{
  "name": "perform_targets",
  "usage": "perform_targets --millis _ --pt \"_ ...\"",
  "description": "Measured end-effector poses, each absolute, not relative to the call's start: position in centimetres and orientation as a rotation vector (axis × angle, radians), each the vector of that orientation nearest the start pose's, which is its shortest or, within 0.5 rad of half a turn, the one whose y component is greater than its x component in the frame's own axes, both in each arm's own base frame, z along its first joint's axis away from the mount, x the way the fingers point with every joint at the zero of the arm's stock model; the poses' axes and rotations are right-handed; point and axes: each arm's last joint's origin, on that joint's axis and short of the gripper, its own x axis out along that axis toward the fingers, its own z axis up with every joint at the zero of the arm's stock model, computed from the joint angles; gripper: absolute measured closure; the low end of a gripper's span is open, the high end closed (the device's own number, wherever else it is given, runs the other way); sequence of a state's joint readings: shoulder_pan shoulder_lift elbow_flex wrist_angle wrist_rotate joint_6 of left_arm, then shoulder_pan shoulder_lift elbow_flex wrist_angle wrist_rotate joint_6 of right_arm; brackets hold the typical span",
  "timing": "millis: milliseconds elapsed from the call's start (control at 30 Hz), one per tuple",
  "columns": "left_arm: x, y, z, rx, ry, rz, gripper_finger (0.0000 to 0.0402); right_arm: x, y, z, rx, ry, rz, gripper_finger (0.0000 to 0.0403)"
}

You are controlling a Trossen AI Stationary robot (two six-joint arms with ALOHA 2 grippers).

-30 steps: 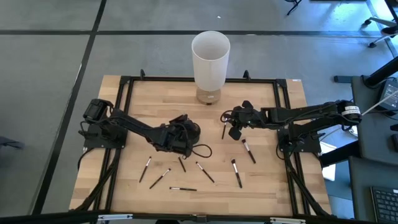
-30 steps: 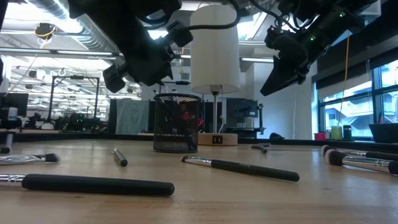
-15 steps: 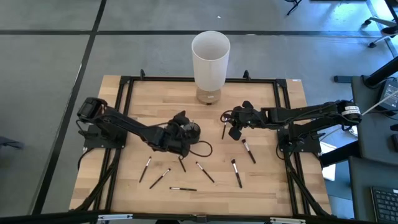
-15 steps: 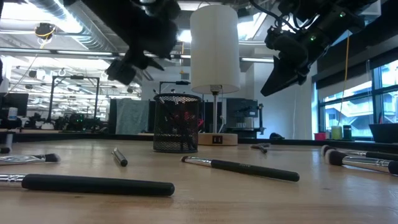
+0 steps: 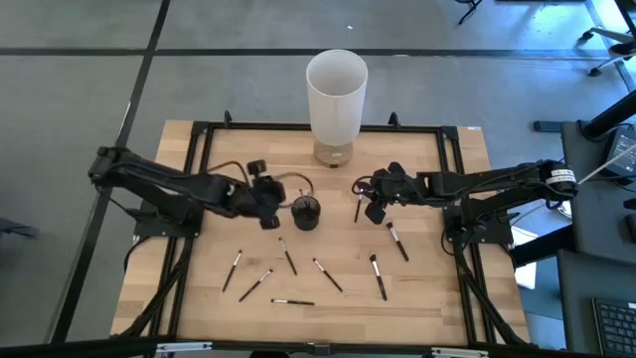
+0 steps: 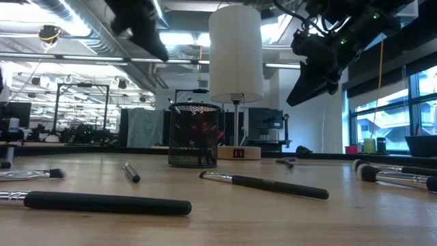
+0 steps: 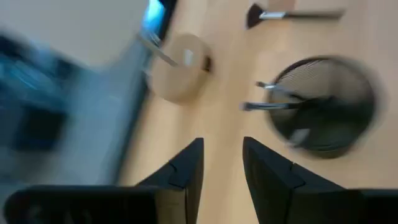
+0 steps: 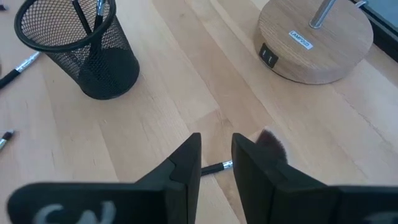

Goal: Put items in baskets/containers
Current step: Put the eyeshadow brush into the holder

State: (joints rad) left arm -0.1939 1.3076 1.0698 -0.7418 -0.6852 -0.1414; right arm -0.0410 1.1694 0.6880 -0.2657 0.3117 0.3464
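Note:
The dark mesh cup point(image 5: 305, 212) stands upright on the table's middle with a few brushes point(image 7: 273, 102) sticking out of it. Several other brushes point(image 5: 328, 275) lie flat on the wood nearer the front edge. My left gripper point(image 5: 270, 204) hangs high, left of the cup; its fingers point(image 7: 189, 171) stand apart with nothing between them. My right gripper point(image 5: 375, 210) hovers right of the cup, open by a narrow gap, above a brush point(image 8: 272, 143) lying on the table.
A lamp with a tall white shade point(image 5: 336, 91) and a round wooden base point(image 8: 314, 37) stands at the table's far middle. A black frame point(image 5: 199, 134) rims the table. Bare wood lies between the cup and the lamp.
My left gripper has risen from just above the cup and drawn back toward the table's left edge, rolling about its own axis as it went. The cup now stands uncovered. The brushes on the table lie where they were.

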Motion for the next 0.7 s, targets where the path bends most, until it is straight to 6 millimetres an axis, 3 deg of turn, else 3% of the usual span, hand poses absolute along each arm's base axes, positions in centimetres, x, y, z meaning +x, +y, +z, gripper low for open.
perform_targets --millis 133,367,533,700 --pt "24.0 -3.0 28.5 -0.095 0.885 0.508 0.0297 23.0 -1.8 22.0 0.262 0.685 -0.475 0.0313" --pt "22.6 -4.8 26.3 -0.520 1.177 0.558 0.0297 22.6 -1.7 21.6 0.340 0.737 -0.469 0.0313" --pt "22.5 -7.2 24.7 -0.716 1.337 0.647 0.0291 22.7 -1.7 21.7 0.315 0.733 -0.455 0.0313" --pt "23.1 -10.6 22.2 -0.778 1.381 0.750 0.0274 23.1 -1.8 22.1 0.234 0.680 -0.451 0.0313"
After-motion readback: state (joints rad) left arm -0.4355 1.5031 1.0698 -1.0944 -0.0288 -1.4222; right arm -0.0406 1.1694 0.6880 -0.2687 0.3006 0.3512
